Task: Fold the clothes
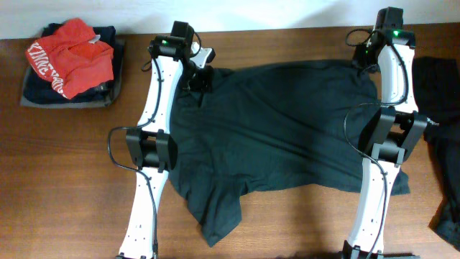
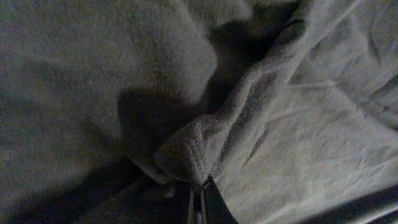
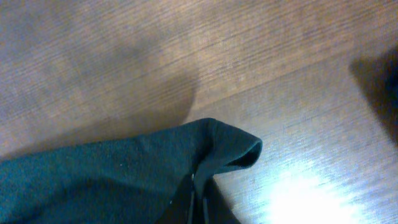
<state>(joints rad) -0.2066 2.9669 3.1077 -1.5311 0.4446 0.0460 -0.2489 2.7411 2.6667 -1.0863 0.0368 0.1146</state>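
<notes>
Left gripper [image 2: 198, 199] is pinched shut on a bunched fold of the teal shirt [image 1: 280, 129], with cloth all around its fingertips. Right gripper [image 3: 196, 193] is clamped on a folded-over corner edge, and there's open bare table [image 3: 124, 62] past its fingers. Black clothes [image 1: 442, 93] lie near its right, and a red-topped pile [image 1: 72, 61] sits well left of the left fingers.
</notes>
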